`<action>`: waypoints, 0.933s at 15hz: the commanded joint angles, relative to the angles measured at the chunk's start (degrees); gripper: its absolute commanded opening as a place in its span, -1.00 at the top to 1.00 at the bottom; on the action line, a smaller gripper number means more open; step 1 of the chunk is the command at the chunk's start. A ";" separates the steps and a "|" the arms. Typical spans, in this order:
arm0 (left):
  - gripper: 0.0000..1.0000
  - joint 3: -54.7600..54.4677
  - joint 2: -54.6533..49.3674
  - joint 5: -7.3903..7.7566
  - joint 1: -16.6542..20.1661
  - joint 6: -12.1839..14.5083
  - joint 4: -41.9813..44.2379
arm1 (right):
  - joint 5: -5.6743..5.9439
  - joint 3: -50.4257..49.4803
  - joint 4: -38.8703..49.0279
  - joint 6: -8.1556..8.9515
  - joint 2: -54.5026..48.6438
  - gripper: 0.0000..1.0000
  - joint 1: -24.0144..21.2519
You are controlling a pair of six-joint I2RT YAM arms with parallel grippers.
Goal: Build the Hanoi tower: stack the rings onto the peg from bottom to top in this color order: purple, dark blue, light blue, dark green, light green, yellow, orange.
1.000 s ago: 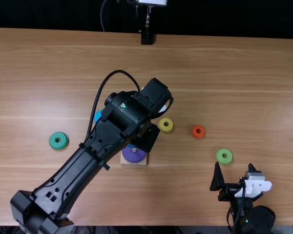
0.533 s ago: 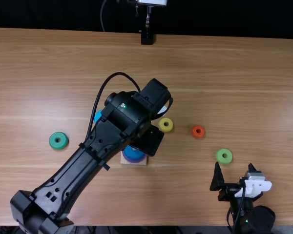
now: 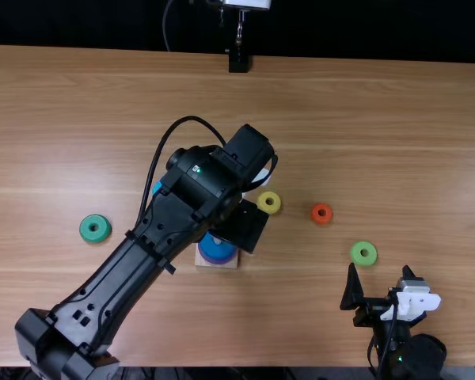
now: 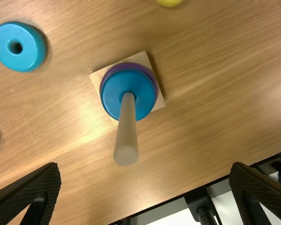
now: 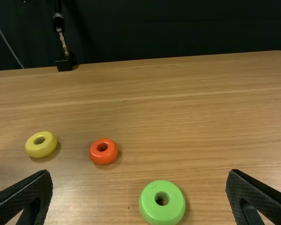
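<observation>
Peg (image 4: 127,131) stands with the purple ring (image 4: 129,66) low, dark blue (image 4: 143,104) directly above it. Near them, your left gripper (image 3: 244,226) is open. Around lie light blue (image 4: 30,49), yellow (image 3: 278,205), dark green (image 3: 85,230) and orange (image 3: 329,215). Light green (image 3: 355,255) sits near your right gripper (image 3: 378,271), spread open.

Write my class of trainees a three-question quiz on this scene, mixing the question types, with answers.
1. True or false: the dark blue ring lies on top of the purple ring, around the peg.

2. Choose one. The fingers of the left hand are: (a) shut on the peg; (b) apart.

3. Fill in: by the task's order, the next ring to stack is the ____ one.

Key: 1. True. 2. b. 3. light blue.
</observation>
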 commanded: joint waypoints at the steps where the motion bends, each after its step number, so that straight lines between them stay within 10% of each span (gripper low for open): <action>1: -1.00 2.96 -0.12 0.21 0.86 -0.10 0.05 | 0.60 -4.03 -4.04 0.32 -0.69 -1.00 -0.80; 7: -1.00 2.52 -3.72 -0.85 11.15 0.12 3.32 | 0.60 -4.03 -4.04 0.32 -0.69 -1.00 -0.80; 10: -1.00 -2.22 -5.75 -5.17 15.63 0.33 7.01 | 0.60 -4.03 -4.04 0.32 -0.69 -1.00 -0.80; 14: -1.00 -25.16 -9.00 -4.75 16.24 0.12 36.23 | 0.60 -4.03 -4.04 0.32 -0.69 -1.00 -0.80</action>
